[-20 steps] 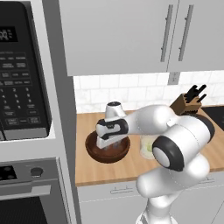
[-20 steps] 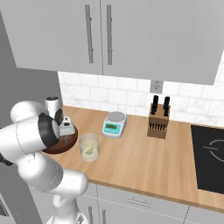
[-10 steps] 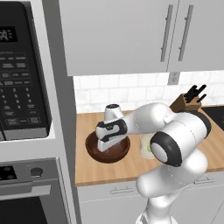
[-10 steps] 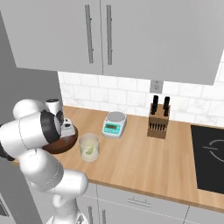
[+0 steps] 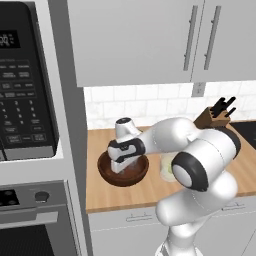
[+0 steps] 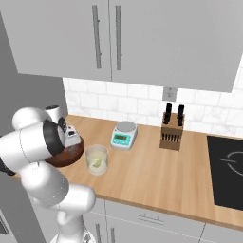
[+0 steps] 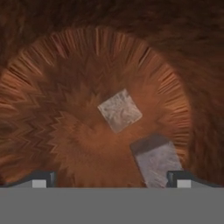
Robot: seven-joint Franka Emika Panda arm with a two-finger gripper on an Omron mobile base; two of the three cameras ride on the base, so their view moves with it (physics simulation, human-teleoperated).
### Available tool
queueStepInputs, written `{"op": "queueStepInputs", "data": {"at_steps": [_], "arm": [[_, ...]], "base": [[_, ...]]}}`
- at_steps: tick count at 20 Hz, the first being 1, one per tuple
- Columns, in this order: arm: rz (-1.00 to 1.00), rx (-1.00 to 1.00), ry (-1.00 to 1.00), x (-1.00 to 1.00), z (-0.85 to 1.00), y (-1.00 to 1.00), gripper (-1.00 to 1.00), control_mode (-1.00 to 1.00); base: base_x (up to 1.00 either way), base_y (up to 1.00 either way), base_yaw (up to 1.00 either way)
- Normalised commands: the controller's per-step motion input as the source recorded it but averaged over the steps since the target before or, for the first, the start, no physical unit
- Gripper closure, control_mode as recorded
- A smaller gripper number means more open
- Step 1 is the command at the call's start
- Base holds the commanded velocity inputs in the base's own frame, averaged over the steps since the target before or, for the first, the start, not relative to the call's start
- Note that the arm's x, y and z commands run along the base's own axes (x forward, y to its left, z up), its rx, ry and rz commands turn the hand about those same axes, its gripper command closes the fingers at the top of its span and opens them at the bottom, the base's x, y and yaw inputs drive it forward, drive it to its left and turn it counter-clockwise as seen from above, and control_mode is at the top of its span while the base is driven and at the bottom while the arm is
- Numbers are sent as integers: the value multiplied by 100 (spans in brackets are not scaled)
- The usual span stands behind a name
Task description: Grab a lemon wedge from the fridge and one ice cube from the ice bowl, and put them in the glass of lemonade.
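With a lemon wedge (image 6: 97, 162) apparently already in the glass of lemonade (image 6: 96, 159), I hold my released gripper (image 7: 111, 178) over 2 ice cubes (image 7: 120, 110) in the ice bowl (image 5: 123, 170), none grasped yet.

We see even, soft, bright rendered light in both base views, with no glare on the counter (image 6: 142, 175) and only faint shading under the cabinets (image 5: 150, 40). In the hand view the ice bowl (image 7: 52, 109) looks coarse and smeared, its grain jagged; one ice cube (image 7: 119, 110) casts little shadow.
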Motion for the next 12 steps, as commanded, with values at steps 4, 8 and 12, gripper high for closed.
{"op": "queueStepInputs", "data": {"at_steps": [4, 8, 12], "arm": [[2, -5, -7, 12, 0, 0, -100, -100], [4, -4, -21, 3, -6, 0, -100, -100], [3, 0, -14, 0, -25, 0, -100, -100]], "base": [[0, 0, 0], [0, 0, 0], [0, 0, 0]]}}
